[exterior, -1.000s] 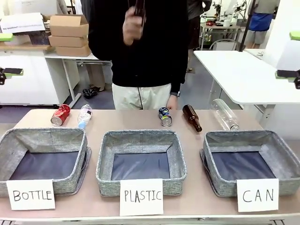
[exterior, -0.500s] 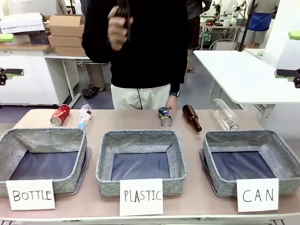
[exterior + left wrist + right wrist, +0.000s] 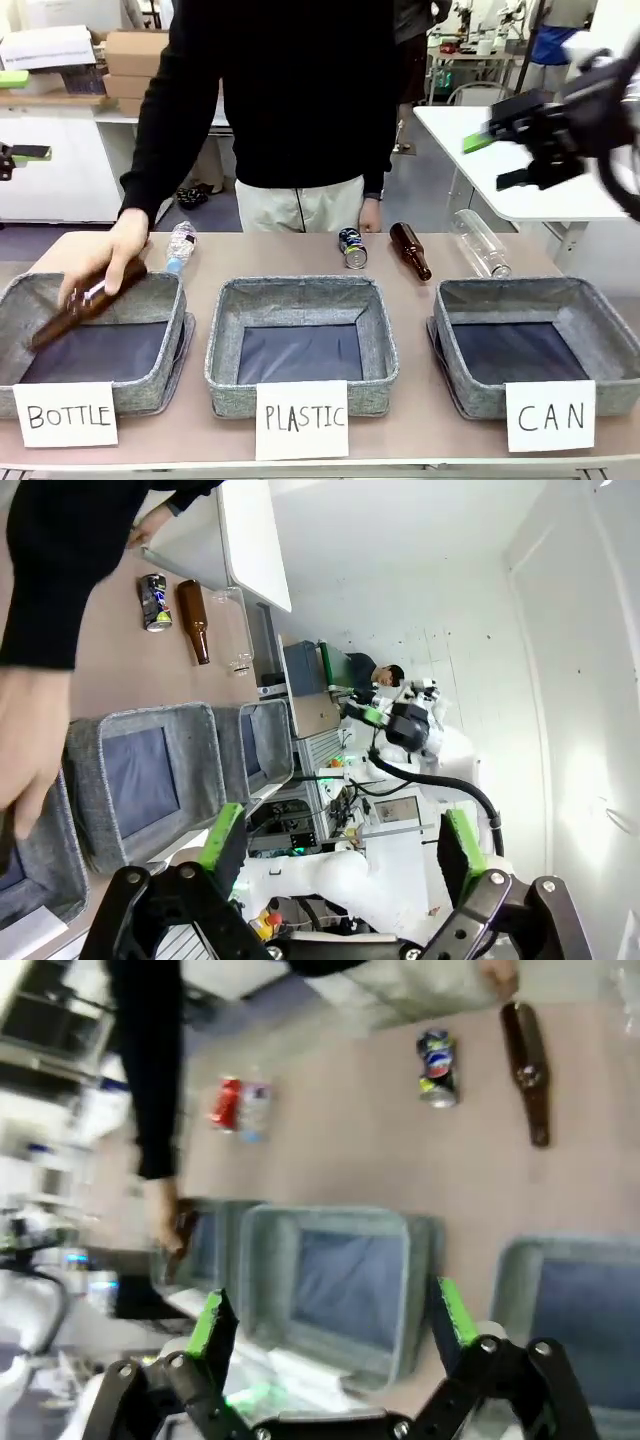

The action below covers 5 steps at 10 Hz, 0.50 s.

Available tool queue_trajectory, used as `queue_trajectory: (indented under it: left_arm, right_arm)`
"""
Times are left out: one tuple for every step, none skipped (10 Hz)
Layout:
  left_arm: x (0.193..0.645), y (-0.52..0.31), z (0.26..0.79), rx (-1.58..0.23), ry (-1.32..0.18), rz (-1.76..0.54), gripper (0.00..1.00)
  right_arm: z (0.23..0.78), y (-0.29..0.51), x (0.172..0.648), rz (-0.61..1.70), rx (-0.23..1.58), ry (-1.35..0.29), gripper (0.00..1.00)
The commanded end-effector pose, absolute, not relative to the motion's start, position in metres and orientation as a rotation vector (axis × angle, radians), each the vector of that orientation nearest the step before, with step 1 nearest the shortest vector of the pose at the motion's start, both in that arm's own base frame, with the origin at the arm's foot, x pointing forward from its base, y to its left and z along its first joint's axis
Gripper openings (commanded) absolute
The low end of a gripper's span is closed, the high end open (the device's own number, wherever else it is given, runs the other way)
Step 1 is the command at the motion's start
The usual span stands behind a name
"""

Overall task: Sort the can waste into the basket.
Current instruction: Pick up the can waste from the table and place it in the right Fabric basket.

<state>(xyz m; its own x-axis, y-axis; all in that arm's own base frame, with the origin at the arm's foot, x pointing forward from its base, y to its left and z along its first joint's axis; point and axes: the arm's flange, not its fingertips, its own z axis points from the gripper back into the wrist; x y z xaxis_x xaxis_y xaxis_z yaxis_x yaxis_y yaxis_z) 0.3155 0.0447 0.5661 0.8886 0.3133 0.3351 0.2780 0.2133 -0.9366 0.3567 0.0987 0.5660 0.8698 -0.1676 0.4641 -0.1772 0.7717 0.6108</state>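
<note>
My left hand point(image 3: 335, 845) hangs open above the bench point(image 3: 120, 670), nothing between its green pads point(image 3: 222, 835). I see a blue can point(image 3: 153, 602) lying beside a brown bottle point(image 3: 193, 621), then a clear bottle point(image 3: 233, 630). Grey baskets point(image 3: 140, 780) sit below. A person's hand point(image 3: 30, 745) reaches in.

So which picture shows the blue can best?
The front view: the blue can lies sharp and near, behind the PLASTIC basket. The left wrist view shows it small and sideways. The right wrist view shows it blurred.
</note>
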Motion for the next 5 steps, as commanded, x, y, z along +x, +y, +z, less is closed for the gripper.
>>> queue_trajectory:
  left_arm:
    - [0.317,0.044,0.568,-1.393,-0.54,0.006,1.0]
    - [0.317,0.044,0.568,-1.393,-0.54,0.006,1.0]
    - [0.317,0.044,0.568,-1.393,-0.54,0.006,1.0]
    - [0.317,0.044,0.568,-1.393,-0.54,0.006,1.0]
    - [0.317,0.044,0.568,-1.393,-0.54,0.006,1.0]
  right_arm:
    - [0.553,0.137,0.442,0.001,0.475,-0.444,1.0]
    - [0.537,0.17,0.469,0.042,0.45,-0.408,1.0]
    - [0.518,0.195,0.484,0.046,0.403,-0.379,1.0]
    - [0.503,0.208,0.495,0.04,0.377,-0.388,1.0]
    - [0.505,0.199,0.472,0.053,0.428,-0.244,1.0]
